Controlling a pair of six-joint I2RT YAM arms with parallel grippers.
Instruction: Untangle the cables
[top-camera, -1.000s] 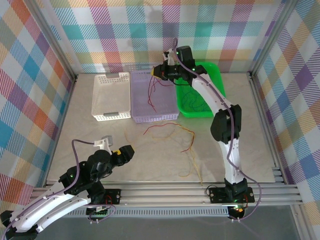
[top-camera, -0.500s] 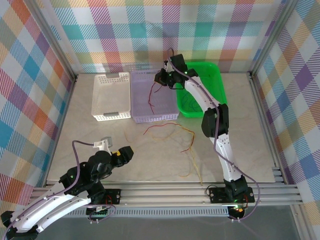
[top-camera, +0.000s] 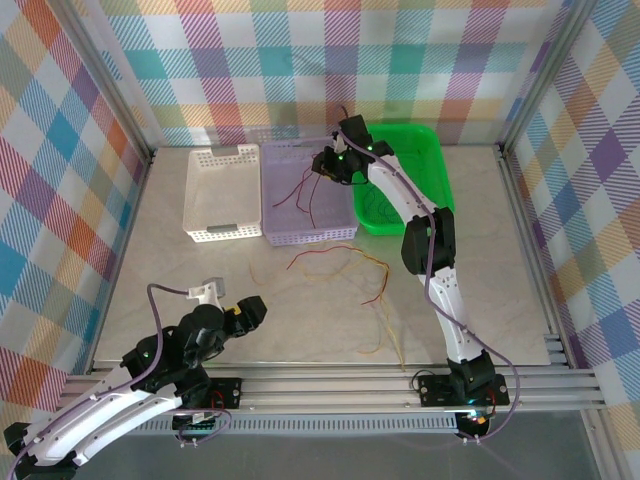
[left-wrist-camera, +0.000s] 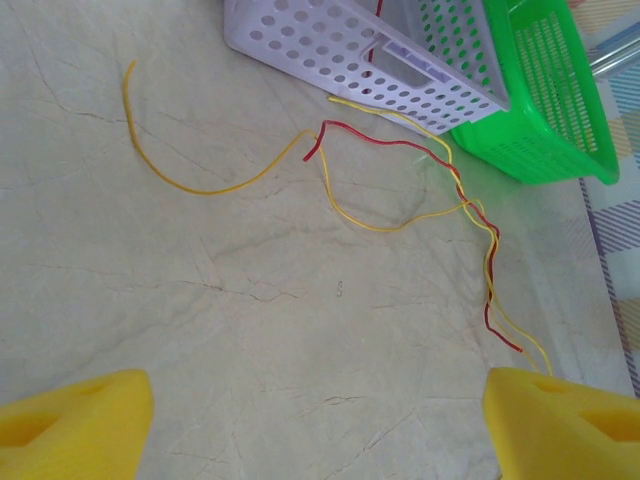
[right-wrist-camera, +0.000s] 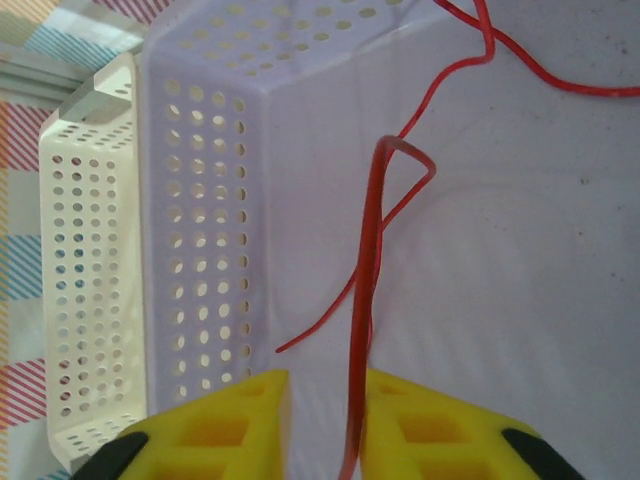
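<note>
from above, the left gripper (top-camera: 247, 308) hovers over the near left of the tabletop (top-camera: 170, 265), touching nothing. its wrist view adds what the overhead one cannot: the yellow fingers (left-wrist-camera: 70, 420) stand wide apart, released. ahead of them a lone yellow cable (left-wrist-camera: 190, 185) curves on the marble, with a red cable (left-wrist-camera: 400, 143) and more yellow ones crossing each other to its right. from overhead those same cables (top-camera: 345, 265) read as a thin red-and-yellow tangle in mid-tabletop, trailing toward the near edge.

at the far side stand a white basket (top-camera: 220, 235), then a lilac basket (top-camera: 310, 237), then a green basket (top-camera: 436, 150); a few thin strands lie in the green one. the right gripper (top-camera: 328, 166) hangs over the far right corner of the lilac basket, red strands dangling from it onto the basket floor. its wrist view shows the detail: a looped red strand (right-wrist-camera: 368, 300) runs through the narrow gap between the fingers (right-wrist-camera: 230, 420), lying against the right-hand one. the gap is wider than the strand, so the right gripper is slightly parted, not clamped.
</note>
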